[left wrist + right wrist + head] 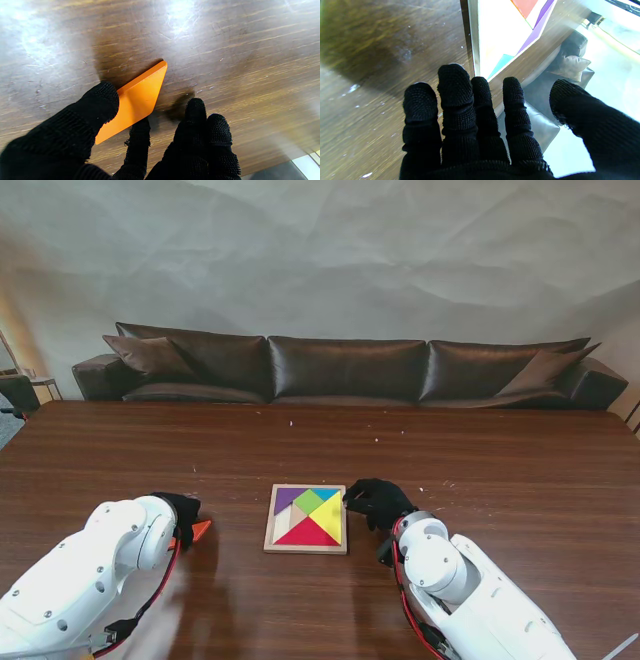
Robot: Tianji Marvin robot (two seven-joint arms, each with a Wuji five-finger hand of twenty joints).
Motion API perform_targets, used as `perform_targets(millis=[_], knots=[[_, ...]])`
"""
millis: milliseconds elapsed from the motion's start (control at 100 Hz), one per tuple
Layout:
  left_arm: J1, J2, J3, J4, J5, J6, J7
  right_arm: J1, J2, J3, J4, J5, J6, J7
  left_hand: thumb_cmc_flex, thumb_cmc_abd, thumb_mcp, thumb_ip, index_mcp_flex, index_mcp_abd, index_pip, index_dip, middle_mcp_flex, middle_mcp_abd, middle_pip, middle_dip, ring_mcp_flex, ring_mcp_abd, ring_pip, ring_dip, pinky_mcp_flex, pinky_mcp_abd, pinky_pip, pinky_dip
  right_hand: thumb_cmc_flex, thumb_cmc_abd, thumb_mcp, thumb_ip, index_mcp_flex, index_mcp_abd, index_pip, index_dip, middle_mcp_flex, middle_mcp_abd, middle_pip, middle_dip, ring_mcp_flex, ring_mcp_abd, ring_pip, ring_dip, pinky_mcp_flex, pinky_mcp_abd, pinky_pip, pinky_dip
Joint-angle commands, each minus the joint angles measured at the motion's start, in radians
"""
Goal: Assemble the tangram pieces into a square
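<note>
Tray [271, 525] nearly filled; orange piece [136, 101] pinched in left robot hand [105, 140], unplaced. Right robot hand [480, 120] spread, empty, at tray edge.

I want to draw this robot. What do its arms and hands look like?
Both arms are chunky, rounded white shells with small dark screw holes; the left arm and right arm each have thin red cables along the edge. The left hand and right hand wear black knitted gloves, with bumpy, dotted fingers.
</note>
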Motion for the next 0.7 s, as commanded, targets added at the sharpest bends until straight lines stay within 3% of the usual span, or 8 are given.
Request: perform_targets(millis=[0, 80, 200, 430, 660, 690], knots=[[0.051, 0.0, 0.011, 0.071, -0.015, -0.012, -0.023, -0.008, -0.004, 0.0, -0.008, 0.005, 0.002, 0.014, 0.017, -0.068, 0.041, -0.002, -0.069, -0.043, -0.143, -0.079, 0.053, -0.28, 0.15, 0.038, 0.0, -0.034, 0.044, 0.028, 0.004, -0.053, 0.052, -0.005, -0.007, 0.039, -0.018, 0.028, -0.001, 0.007, 0.012, -0.002, -0.022, 0.02, 0.013, -0.011, -0.017, 0.009, 0.015, -0.003, -0.142, 0.013, 0.03, 0.028], [0.068, -0.002, -0.007, 0.075, -0.022, -0.019, 0.001, -0.008, -0.004, 0.001, -0.008, 0.004, 0.003, 0.014, -0.003, -0.068, 0.03, -0.007, -0.085, -0.041, -0.139, -0.078, 0.035, -0.281, 0.163, 0.059, -0.012, -0.028, 0.051, 0.034, -0.003, -0.052, 0.055, -0.005, -0.007, 0.039, -0.018, 0.028, -0.001, 0.007, 0.012, -0.002, -0.021, 0.021, 0.014, -0.01, -0.017, 0.009, 0.015, -0.003, -0.141, 0.012, 0.031, 0.028], [0.111, -0.011, -0.054, 0.078, -0.044, -0.039, 0.109, -0.007, -0.003, -0.001, -0.007, 0.005, 0.002, 0.016, -0.01, -0.086, 0.039, -0.01, -0.073, -0.039, -0.108, -0.067, 0.042, -0.272, 0.173, 0.069, -0.011, -0.012, 0.06, 0.037, 0.0, -0.04, 0.067, 0.0, -0.007, 0.04, -0.018, 0.028, -0.001, 0.008, 0.012, -0.002, -0.017, 0.022, 0.013, -0.011, -0.017, 0.01, 0.015, -0.003, -0.141, 0.013, 0.031, 0.029], [0.124, -0.014, -0.074, 0.081, -0.074, -0.053, 0.142, -0.006, -0.003, -0.003, -0.005, 0.005, 0.0, 0.017, 0.038, -0.096, 0.074, -0.002, -0.058, -0.032, -0.085, -0.064, 0.057, -0.272, 0.166, 0.061, 0.004, -0.015, 0.05, 0.023, 0.037, -0.042, 0.074, -0.007, -0.007, 0.039, -0.018, 0.028, -0.001, 0.008, 0.013, -0.002, -0.016, 0.023, 0.013, -0.011, -0.017, 0.011, 0.015, -0.003, -0.141, 0.014, 0.031, 0.029], [0.127, -0.017, -0.063, 0.101, -0.103, -0.036, 0.179, -0.006, -0.003, -0.002, -0.005, 0.007, 0.002, 0.018, 0.123, -0.105, 0.126, 0.011, 0.017, -0.009, 0.021, -0.026, 0.198, -0.339, 0.191, 0.04, 0.108, -0.008, 0.066, 0.009, 0.123, -0.025, 0.124, -0.02, -0.006, 0.04, -0.019, 0.028, -0.001, 0.009, 0.012, -0.002, -0.016, 0.022, 0.013, -0.01, -0.017, 0.012, 0.015, -0.003, -0.142, 0.014, 0.031, 0.029], [0.129, -0.017, -0.065, 0.102, -0.106, -0.032, 0.18, -0.006, -0.003, -0.002, -0.005, 0.007, 0.001, 0.019, 0.141, -0.116, 0.119, -0.014, 0.037, -0.01, 0.037, -0.023, 0.229, -0.347, 0.196, 0.103, 0.127, -0.003, 0.075, 0.012, 0.134, -0.014, 0.147, -0.021, -0.006, 0.04, -0.019, 0.028, -0.002, 0.008, 0.012, -0.002, -0.015, 0.022, 0.013, -0.01, -0.017, 0.012, 0.015, -0.003, -0.142, 0.014, 0.031, 0.029]])
